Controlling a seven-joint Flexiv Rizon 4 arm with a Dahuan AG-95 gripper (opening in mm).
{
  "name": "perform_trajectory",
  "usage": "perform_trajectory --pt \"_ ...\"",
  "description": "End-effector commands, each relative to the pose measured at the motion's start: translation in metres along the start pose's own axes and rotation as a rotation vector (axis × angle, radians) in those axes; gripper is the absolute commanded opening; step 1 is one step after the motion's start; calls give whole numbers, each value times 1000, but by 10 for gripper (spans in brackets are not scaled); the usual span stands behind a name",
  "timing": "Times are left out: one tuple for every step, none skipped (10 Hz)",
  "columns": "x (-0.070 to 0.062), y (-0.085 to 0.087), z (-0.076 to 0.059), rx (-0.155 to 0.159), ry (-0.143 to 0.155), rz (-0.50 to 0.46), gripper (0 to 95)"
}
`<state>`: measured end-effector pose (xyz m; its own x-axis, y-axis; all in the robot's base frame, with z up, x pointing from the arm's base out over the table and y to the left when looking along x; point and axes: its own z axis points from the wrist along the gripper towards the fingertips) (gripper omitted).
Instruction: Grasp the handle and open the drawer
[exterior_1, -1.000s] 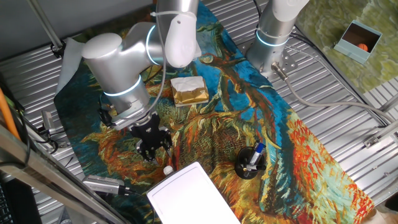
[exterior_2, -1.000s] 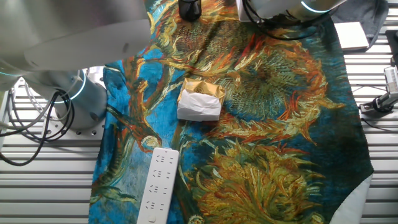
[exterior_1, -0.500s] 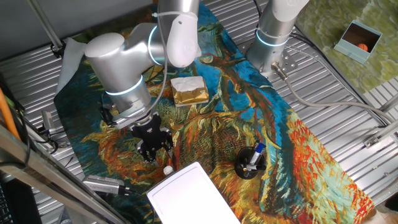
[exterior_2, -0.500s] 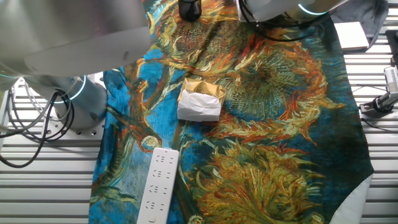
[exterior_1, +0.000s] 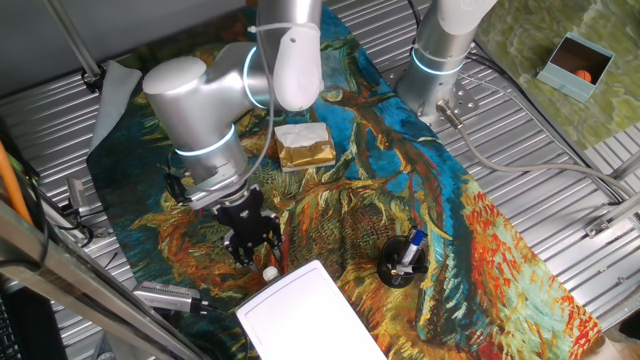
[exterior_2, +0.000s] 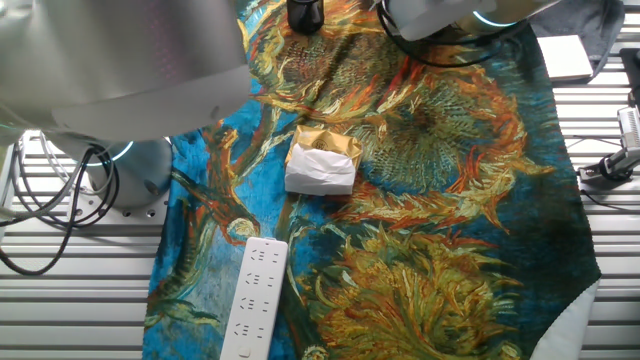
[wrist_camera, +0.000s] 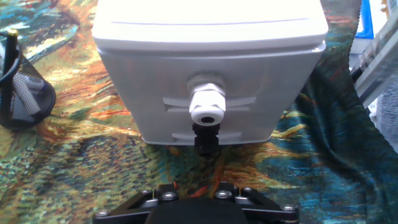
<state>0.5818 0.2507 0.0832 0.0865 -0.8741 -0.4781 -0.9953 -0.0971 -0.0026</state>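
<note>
Handle (wrist_camera: 206, 111) on shut drawer (wrist_camera: 211, 99) ahead; claw (exterior_1: 254, 249) near, opening unclear, nothing held.

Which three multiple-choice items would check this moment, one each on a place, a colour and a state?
1. In the hand view, where is the black pen holder relative to the drawer?
A. To its left
B. To its right
C. On top of it

2. What colour is the handle?
A. Black
B. Gold
C. White

3. How does the gripper stand to the handle?
A. Clamped on it
B. Near it but apart
C. At the far end of the table

Answers:
1. A, it sits at the picture's left edge.
2. C, the knob matches the white front.
3. B, the fixed view shows the knob uncovered just beyond the gripper.
</note>
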Motion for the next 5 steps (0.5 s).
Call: perform_trajectory --pt "-2 -1 2 3 -8 3 380" --pt "-4 -1 3 5 -11 4 380" --pt "-6 -1 5 7 -13 6 380" --pt "-7 -1 6 8 -13 9 380" --pt "-8 -1 7 9 -12 10 380"
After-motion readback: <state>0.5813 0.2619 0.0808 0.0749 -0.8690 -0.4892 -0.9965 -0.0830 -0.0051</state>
